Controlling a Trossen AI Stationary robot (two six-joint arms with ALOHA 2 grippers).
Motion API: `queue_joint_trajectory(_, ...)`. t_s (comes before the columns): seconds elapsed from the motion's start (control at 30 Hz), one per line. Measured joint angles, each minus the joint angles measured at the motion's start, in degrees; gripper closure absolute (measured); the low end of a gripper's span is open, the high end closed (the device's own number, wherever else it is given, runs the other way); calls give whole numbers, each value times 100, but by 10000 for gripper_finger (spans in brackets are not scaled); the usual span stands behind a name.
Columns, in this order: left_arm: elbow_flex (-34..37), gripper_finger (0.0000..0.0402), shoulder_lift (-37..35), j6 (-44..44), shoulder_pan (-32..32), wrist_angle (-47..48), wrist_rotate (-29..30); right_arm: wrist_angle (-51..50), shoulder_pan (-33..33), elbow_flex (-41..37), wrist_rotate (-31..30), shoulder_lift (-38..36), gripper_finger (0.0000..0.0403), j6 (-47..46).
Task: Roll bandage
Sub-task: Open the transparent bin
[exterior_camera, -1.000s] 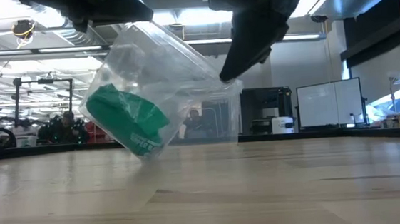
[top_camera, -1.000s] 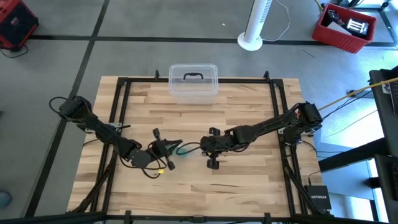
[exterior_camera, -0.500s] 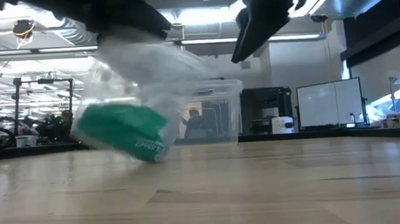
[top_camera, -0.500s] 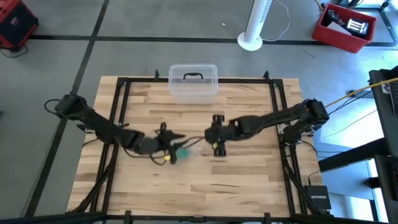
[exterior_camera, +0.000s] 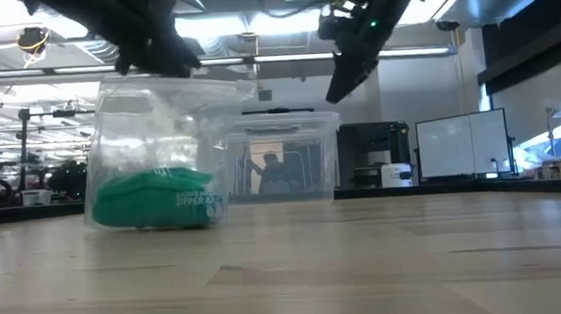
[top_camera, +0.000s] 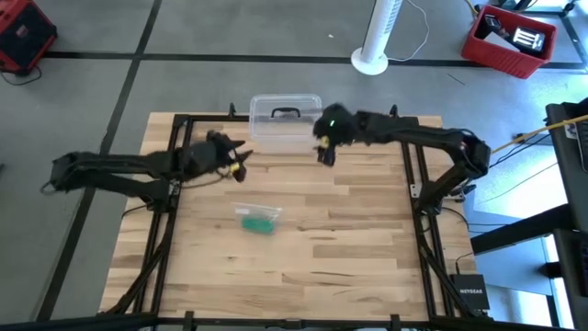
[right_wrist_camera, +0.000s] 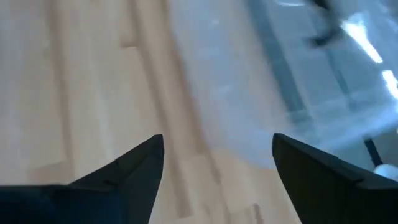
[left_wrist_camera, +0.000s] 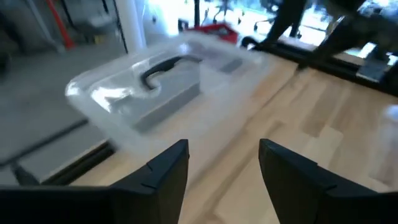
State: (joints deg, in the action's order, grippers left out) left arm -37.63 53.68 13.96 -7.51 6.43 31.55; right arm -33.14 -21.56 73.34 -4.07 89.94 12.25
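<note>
Bandage [top_camera: 258,222] lies on the wooden tabletop [top_camera: 349,257], roughly mid-table and left of centre, inside a clear plastic wrapper [top_camera: 254,213]. Low view: a compact teal-green bundle [exterior_camera: 155,201] resting on the surface, the wrapper [exterior_camera: 154,137] standing up around and above it; white printing on the film includes the word "ZIPPER", the rest is too small to read. Whether it is a tight roll or a loose wad cannot be told through the plastic.

Left gripper [top_camera: 241,162] is raised near the far-left part of the tabletop, just left of the lidded clear box [top_camera: 286,119], well apart from the bandage. Its wrist view shows both fingers [left_wrist_camera: 166,169] spread with bare tabletop between them: jaws open, empty. That view is motion-blurred; the box [left_wrist_camera: 155,81] with its dark handle is recognisable but soft.

Right gripper [top_camera: 323,147] hangs beside the right edge of the box, also well clear of the bandage. Its wrist view shows the fingers [right_wrist_camera: 140,163] wide apart, nothing held: jaws open. The rest there is smeared; only wood grain and a pale translucent shape can be made out.

Low view cuts both arms off at the upper edge, dark silhouettes only.
</note>
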Motion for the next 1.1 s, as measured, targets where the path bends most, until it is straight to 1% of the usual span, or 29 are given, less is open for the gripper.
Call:
queue_joint_trajectory(0.07, 0, 218, -121, 40, -755, 172, -771, 5, -280, 2, 203, -201, 105, -26)
queue_joint_trajectory(0.13, 0, 218, -117, -79, -1561, 221, -1580, 13, -553, 7, 248, -354, 112, -53)
queue_joint_trajectory(0.23, 0, 219, 109, -283, -2850, 134, -2783, 133, -1045, 7, 405, -392, 122, -403)
queue_joint_trajectory(0.3, 0, 219, 385, -330, -3620, 5, -3509, 195, -1411, 4, 748, -372, 128, -712)
queue_joint_trajectory(0.37, 0, 219, 684, -247, -4205, -267, -4162, 422, -1691, 7, 1215, -280, 132, -1049)
queue_joint_trajectory(0.43, 0, 219, 990, -154, -4576, -591, -4762, 560, -1906, 4, 1678, -179, 135, -1307)
queue_joint_trajectory(0.47, 0, 219, 1154, -108, -4693, -729, -4987, 683, -1944, 4, 1772, -118, 135, -1435)
queue_joint_trajectory(0.53, 0, 219, 1463, -93, -4825, -911, -5224, 860, -2004, 7, 1782, 23, 136, -1633)
queue_joint_trajectory(0.63, 0, 219, 1836, -117, -4839, -1118, -5413, 960, -2052, 5, 1732, 300, 136, -1704)
queue_joint_trajectory(0.73, 2, 219, 2065, -242, -4842, -1306, -5534, 1025, -2054, 4, 1760, 460, 136, -1801)
queue_joint_trajectory(0.9, 2, 219, 2176, -238, -4830, -1428, -5692, 1072, -2084, 4, 1843, 674, 136, -2017)
queue_joint_trajectory(1.1, 2, 219, 2179, -191, -4826, -1592, -5708, 1370, -2085, 13, 1918, 919, 136, -2417)
